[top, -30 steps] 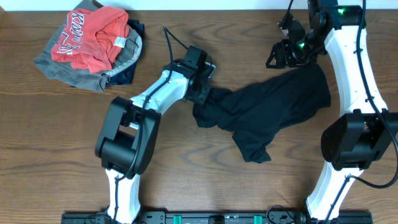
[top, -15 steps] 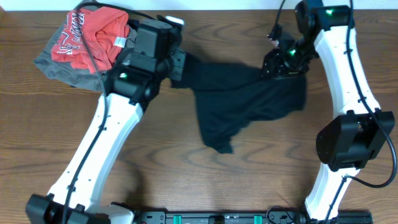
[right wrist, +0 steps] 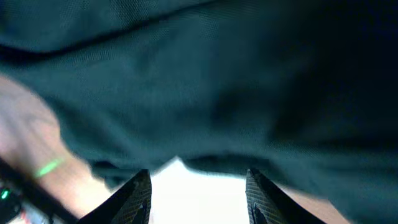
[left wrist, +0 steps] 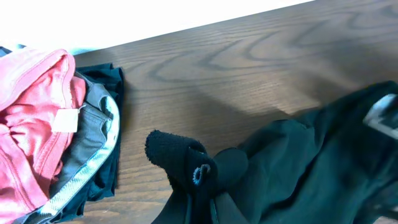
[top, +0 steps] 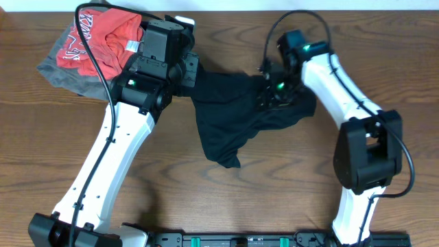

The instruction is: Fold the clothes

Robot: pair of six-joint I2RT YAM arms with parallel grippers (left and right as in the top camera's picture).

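The clothes (top: 233, 116), a black soft garment, lie crumpled on the wooden table between the two arms, with one tail trailing toward the front. My left gripper (top: 194, 77) is at the garment's left end, next to the coloured pile. In the left wrist view it (left wrist: 199, 208) is shut on a bunched fold of the black fabric (left wrist: 298, 168). My right gripper (top: 273, 92) sits over the garment's right part. In the right wrist view its fingers (right wrist: 140, 190) stand apart with nothing between them, and the black cloth (right wrist: 217, 81) lies just past the tips.
A pile of other clothing lies at the back left, with a red shirt (top: 103, 41) on a grey garment (top: 62, 72). The left wrist view shows the red shirt (left wrist: 31, 124) and the grey garment (left wrist: 87, 155) close by. The table's far edge runs just behind the left gripper.
The left arm has pulled the garment's end left and back, up to the coloured pile. The right gripper has followed leftward over the cloth. The whole garment has shifted left.
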